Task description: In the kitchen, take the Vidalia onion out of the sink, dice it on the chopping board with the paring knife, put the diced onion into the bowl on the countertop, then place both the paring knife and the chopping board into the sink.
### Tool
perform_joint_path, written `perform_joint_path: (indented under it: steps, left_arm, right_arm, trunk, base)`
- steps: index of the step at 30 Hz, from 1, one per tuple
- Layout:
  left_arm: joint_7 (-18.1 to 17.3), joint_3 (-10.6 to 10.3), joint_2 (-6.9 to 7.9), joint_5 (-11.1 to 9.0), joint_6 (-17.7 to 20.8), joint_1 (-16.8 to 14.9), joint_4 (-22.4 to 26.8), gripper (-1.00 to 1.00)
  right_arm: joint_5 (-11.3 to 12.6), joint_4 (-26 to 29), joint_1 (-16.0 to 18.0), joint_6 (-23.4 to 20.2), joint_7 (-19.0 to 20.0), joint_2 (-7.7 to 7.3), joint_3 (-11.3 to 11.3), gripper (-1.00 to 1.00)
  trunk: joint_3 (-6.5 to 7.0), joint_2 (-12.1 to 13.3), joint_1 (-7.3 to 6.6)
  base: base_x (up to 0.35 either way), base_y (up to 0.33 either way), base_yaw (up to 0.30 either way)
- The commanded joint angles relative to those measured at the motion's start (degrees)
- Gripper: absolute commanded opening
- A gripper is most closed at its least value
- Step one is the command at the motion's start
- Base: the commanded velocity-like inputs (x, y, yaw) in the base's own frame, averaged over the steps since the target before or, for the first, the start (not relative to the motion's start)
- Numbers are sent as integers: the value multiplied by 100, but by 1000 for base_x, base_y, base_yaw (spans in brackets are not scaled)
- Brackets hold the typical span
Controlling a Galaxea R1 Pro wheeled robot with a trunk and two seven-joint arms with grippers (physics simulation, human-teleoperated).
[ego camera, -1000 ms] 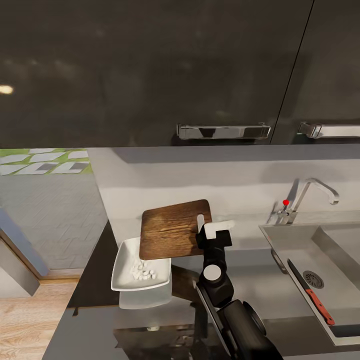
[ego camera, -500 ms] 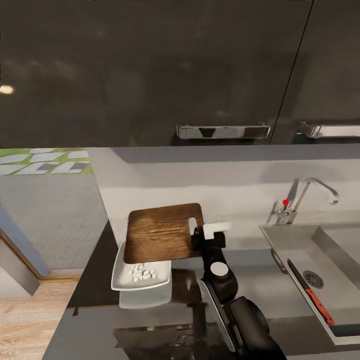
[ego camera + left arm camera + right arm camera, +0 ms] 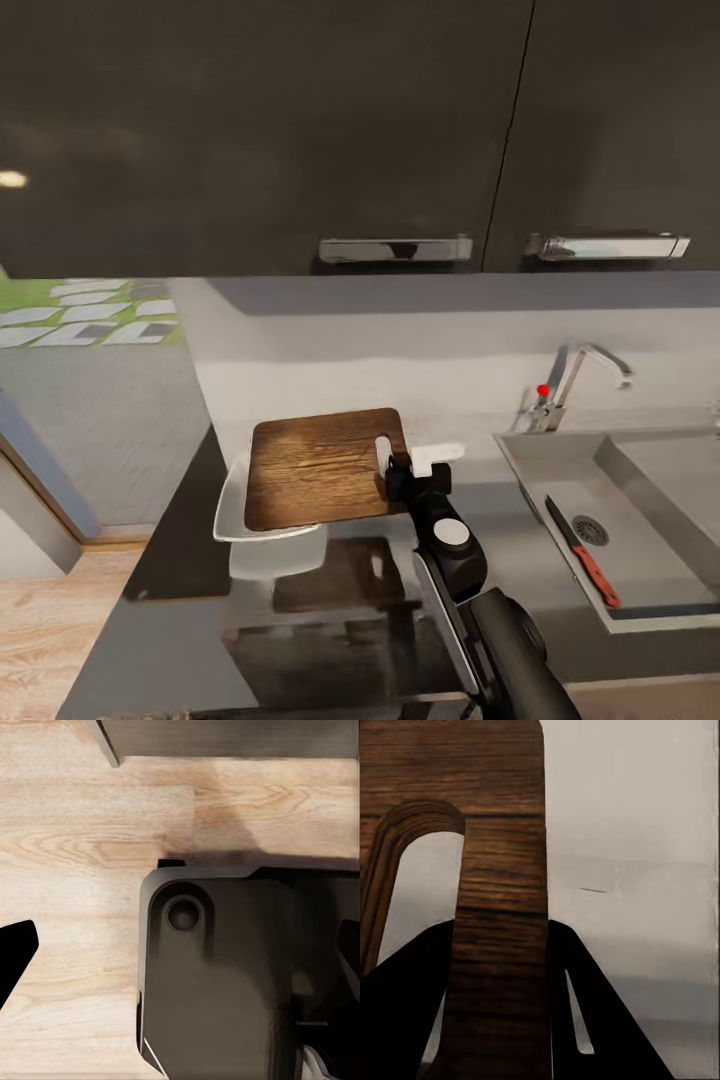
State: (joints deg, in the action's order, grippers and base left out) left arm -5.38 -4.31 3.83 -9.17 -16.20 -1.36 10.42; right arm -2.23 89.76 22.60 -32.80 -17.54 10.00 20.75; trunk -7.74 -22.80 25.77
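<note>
Chopping board (image 3: 322,468) clamped by right gripper (image 3: 412,468) jaws at its slot end, held level over the bowl (image 3: 232,503) on the desk (image 3: 190,560). Paring knife (image 3: 581,551) lies in sink (image 3: 520,462), well right of jaws. Left gripper (image 3: 180,967) jaws apart over wooden floor (image 3: 82,832).

Even, fairly dim light fills the kitchen, with no hard beam. The glossy dark upper cabinets (image 3: 260,130) carry a small warm glare spot at their left edge and bright reflections on the chrome handles (image 3: 395,248). A soft shadow band runs just beneath those cabinets along the pale wall. The polished dark grey countertop (image 3: 190,540) mirrors the brown wooden chopping board (image 3: 320,468) above it. Edges look slightly soft throughout; the wrist views are blurrier.
</note>
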Motion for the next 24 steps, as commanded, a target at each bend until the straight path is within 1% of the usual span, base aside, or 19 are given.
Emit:
perform_joint_path:
  steps: [1,13,24]
  left_arm:
    - [-15,-44,4,-57,-18,-4,-4,100]
    - [-15,-44,-5,-54,-17,-4,-4,100]
    - [-13,-44,-6,-55,-15,-4,-4,100]
  right_arm:
    - [-32,6,7,-42,-21,0,8,-100]
    - [-32,6,4,-12,-21,0,8,-100]
    - [-32,6,6,-7,-21,0,7,-100]
  trunk:
    - [-12,-12,1]
    - [-12,-12,1]
    - [-12,-12,1]
  base:
    - [-140,-274,0]
    - [-91,-307,0]
    - [-7,-315,0]
